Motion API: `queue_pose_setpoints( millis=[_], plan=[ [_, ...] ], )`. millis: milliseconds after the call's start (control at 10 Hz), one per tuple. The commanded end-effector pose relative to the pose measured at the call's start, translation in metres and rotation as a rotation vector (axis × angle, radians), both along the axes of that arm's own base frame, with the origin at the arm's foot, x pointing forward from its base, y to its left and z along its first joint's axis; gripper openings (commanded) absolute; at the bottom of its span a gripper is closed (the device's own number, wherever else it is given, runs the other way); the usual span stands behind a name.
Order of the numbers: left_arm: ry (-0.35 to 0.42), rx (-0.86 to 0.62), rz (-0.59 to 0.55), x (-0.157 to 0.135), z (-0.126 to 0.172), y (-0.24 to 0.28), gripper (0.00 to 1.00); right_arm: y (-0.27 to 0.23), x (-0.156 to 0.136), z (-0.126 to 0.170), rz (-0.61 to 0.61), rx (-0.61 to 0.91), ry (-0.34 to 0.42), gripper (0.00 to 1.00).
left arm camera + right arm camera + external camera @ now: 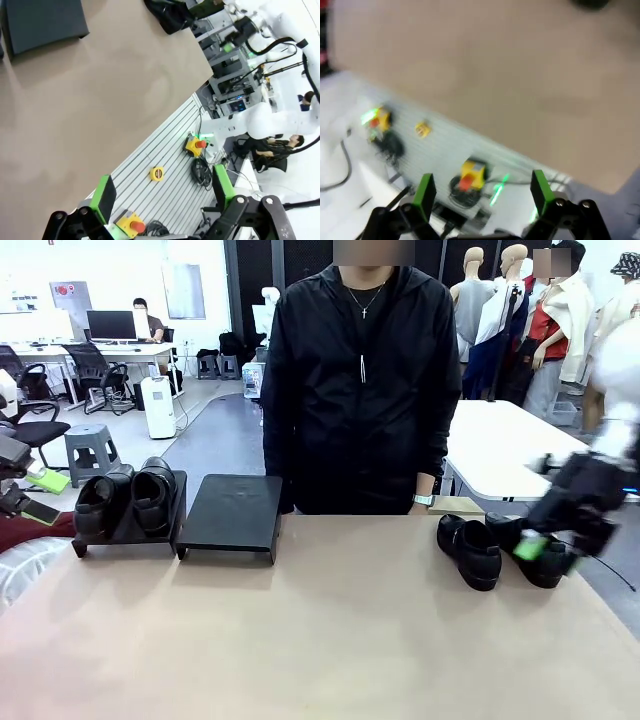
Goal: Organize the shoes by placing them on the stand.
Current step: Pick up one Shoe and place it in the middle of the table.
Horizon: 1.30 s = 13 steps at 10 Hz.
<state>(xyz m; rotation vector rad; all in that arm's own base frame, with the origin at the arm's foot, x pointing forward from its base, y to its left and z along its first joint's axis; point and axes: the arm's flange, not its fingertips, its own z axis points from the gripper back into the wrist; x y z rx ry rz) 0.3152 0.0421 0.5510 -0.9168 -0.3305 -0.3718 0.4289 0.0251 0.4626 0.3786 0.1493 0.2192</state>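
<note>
Two black strap shoes [125, 502] sit side by side on the left unit of the black stand [128, 536]. The right stand unit [232, 510] [42, 22] has a bare top. Two more shoes lie on the table at the right, one [472, 550] nearer the middle and the other [535, 562] beside it. My right gripper [548, 552] [482, 192] is motion-blurred, hovers at that outer shoe and is open around nothing. My left gripper [44, 496] [162, 192] hangs open off the table's left edge. A shoe [172, 15] also appears in the left wrist view.
A person in a black jacket [360, 390] stands at the far side, behind the stand. A white table [510, 445] is behind on the right. The tan tabletop [330, 630] spreads wide in front. Below the near edge are yellow emergency-stop boxes [195, 145].
</note>
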Motion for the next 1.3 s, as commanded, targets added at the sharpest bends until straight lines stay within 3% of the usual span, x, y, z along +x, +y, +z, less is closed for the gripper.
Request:
queue_pose_setpoints(
  millis=[0, 100, 200, 400, 700, 900, 1000, 1200],
  plan=[
    [-0.009, 0.002, -0.011, 0.000, 0.001, 0.003, 1.00, 0.012, 0.038, -0.017, -0.122, -0.229, -0.070, 1.00],
    [-0.009, 0.002, -0.011, 0.000, 0.001, 0.003, 1.00, 0.012, 0.033, -0.014, -0.221, -0.250, -0.150, 1.00],
    [-0.009, 0.002, -0.011, 0.000, 0.001, 0.003, 1.00, 0.032, 0.023, -0.009, -0.027, -0.112, -0.060, 1.00],
    [-0.009, 0.002, -0.011, 0.000, 0.001, 0.003, 1.00, 0.032, 0.023, -0.009, -0.027, -0.112, -0.060, 1.00],
    [-0.009, 0.002, -0.011, 0.000, 0.001, 0.003, 1.00, 0.028, 0.076, -0.016, -0.210, -0.253, -0.127, 1.00],
    [-0.009, 0.002, -0.011, 0.000, 0.001, 0.003, 1.00, -0.005, 0.138, -0.018, -0.272, -0.248, -0.159, 1.00],
    [-0.009, 0.002, -0.011, 0.000, 0.001, 0.003, 1.00, -0.017, 0.158, -0.025, -0.312, -0.262, -0.189, 1.00],
    [-0.009, 0.002, -0.011, 0.000, 0.001, 0.003, 1.00, -0.028, 0.178, -0.041, -0.313, -0.211, -0.164, 1.00]
  ],
)
